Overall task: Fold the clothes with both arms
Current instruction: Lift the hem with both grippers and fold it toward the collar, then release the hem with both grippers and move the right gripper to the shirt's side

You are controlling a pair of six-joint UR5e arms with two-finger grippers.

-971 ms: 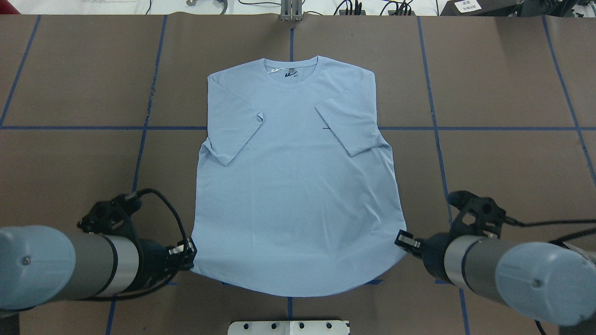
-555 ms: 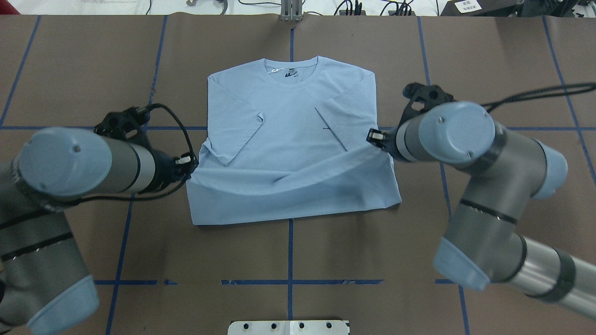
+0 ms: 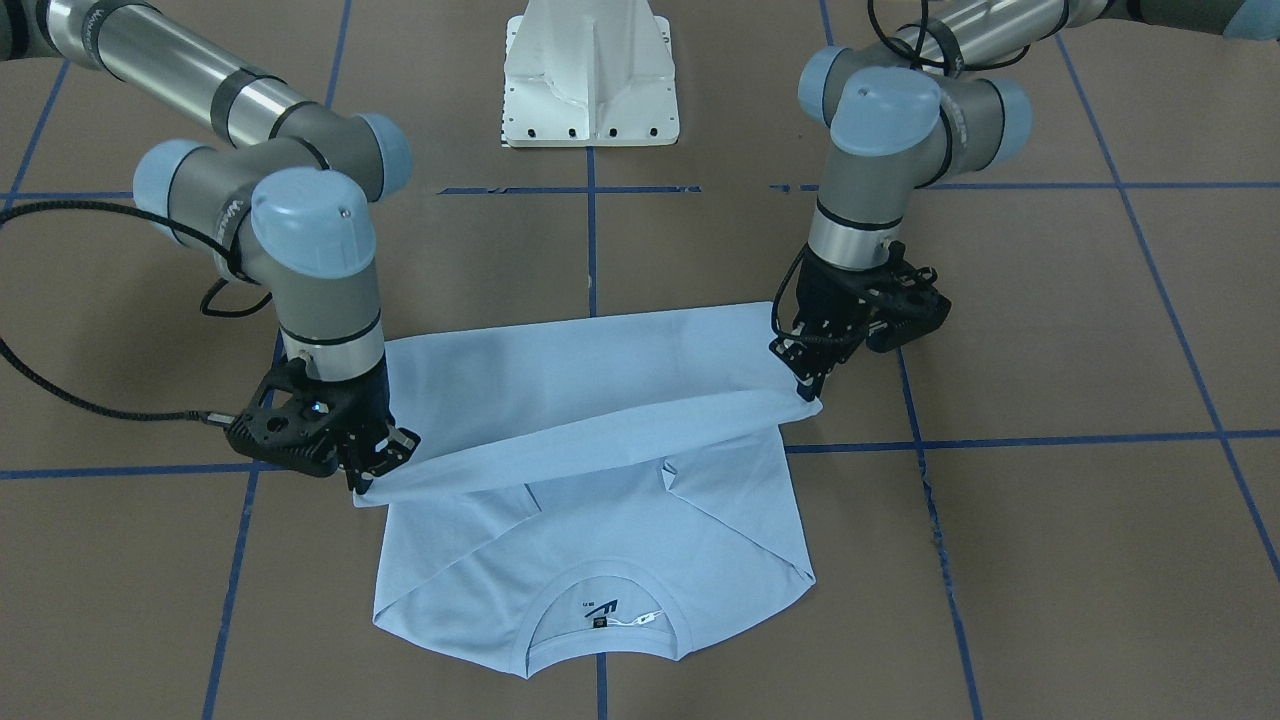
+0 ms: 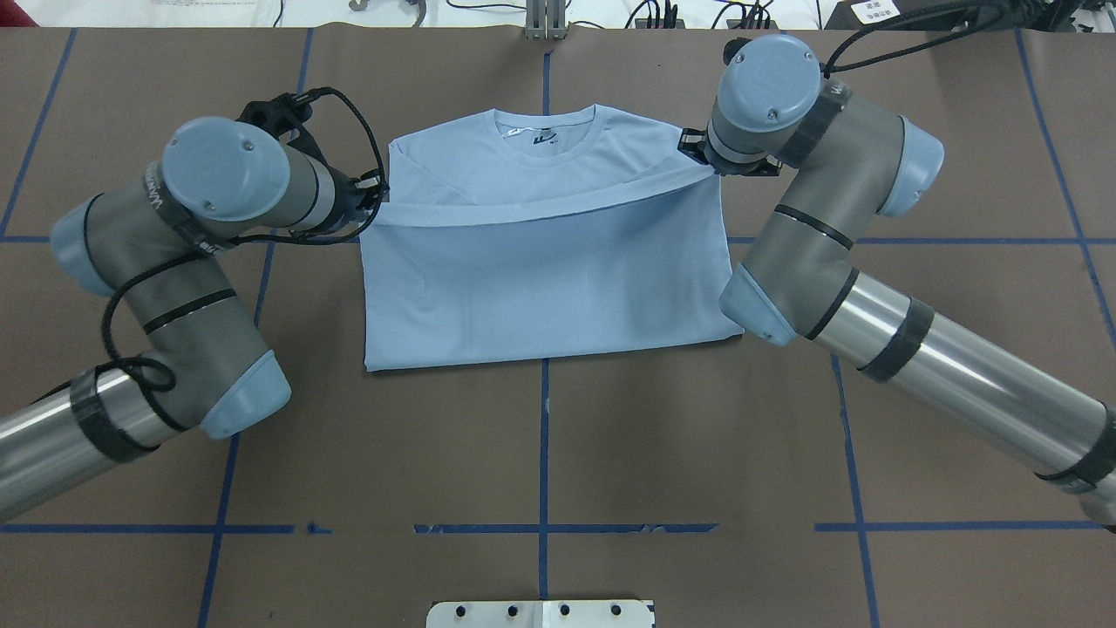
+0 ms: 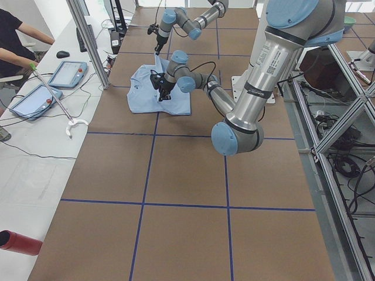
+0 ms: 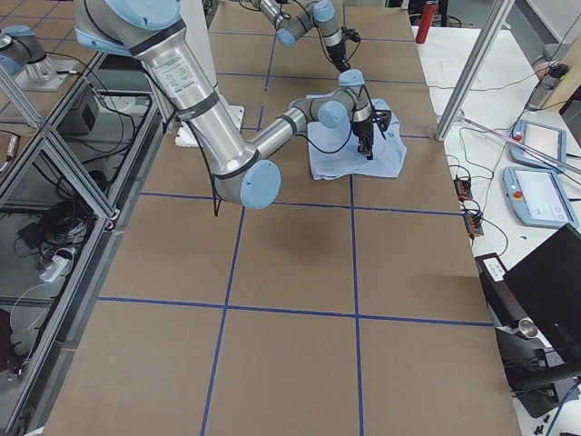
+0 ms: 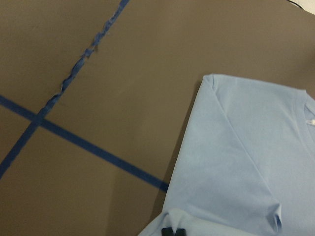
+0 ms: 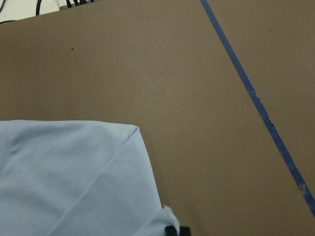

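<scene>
Step in hand, by judgement: hem-to-collar fold of T-shirt (image 4: 540, 288), spread toward far edge of table (image 4: 610, 453), centred, collar (image 4: 547, 131) farthest from robot. Grip: left gripper (image 4: 373, 194) on one corner of hem (image 3: 600, 440), right gripper (image 4: 695, 148) on the other; jaws narrow, closed on cloth. To do well: level both corners first (right one nearer collar than left, per overhead view), hold hem taut, lower together onto shoulder line, release only after laying flat. From front-facing view: hem strung in air above flat lower layer, a height lost from overhead. From overhead: skew of hem line. From wrist views: only bunched cloth at dark fingertips (image 7: 168, 231), plus shoulder corners as landing marks.
</scene>
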